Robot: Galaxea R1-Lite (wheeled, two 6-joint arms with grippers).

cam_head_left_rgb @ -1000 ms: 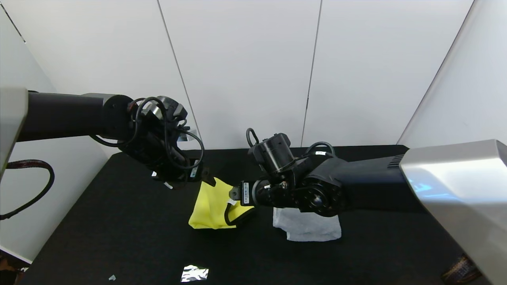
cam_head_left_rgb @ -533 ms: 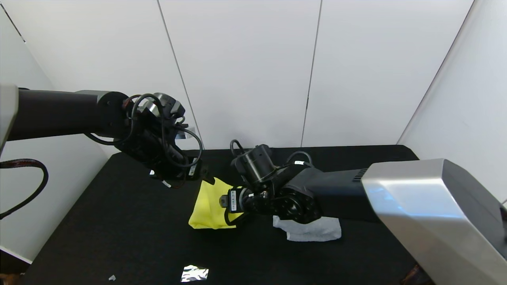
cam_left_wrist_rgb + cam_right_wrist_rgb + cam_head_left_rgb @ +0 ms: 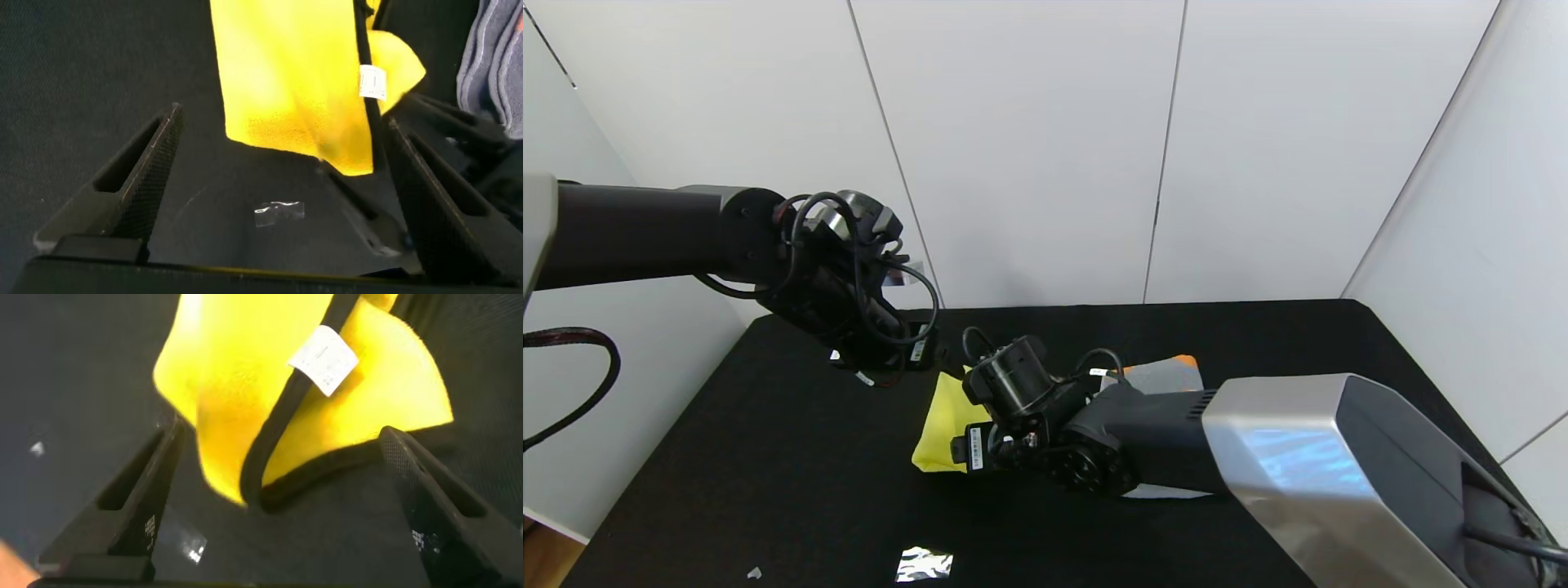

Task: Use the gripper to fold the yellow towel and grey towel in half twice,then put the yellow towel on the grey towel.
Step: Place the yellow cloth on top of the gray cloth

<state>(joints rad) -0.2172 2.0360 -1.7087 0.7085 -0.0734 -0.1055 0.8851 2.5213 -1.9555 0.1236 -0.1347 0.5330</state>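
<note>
The yellow towel [image 3: 947, 429] lies loosely folded on the black table [image 3: 768, 457], with the grey towel [image 3: 1164, 376] just beside it toward the robot's right, mostly hidden under the right arm. The right hand [image 3: 278, 498] is spread wide and grasps nothing; it hangs low over the yellow towel's near end, where the black trim and white tag [image 3: 324, 359] show between its fingers. The left hand [image 3: 278, 204] is likewise released and empty, poised high above the towel's near end. To fold well, I judge each hand should pinch one corner through all layers at the trim, lift together and lay the edge flat (the cloth is bunched, so a shallow grip would likely catch only the top layer). A foil scrap [image 3: 924, 563] lies near the front edge, well apart; the right arm itself crowds the grey towel.
</note>
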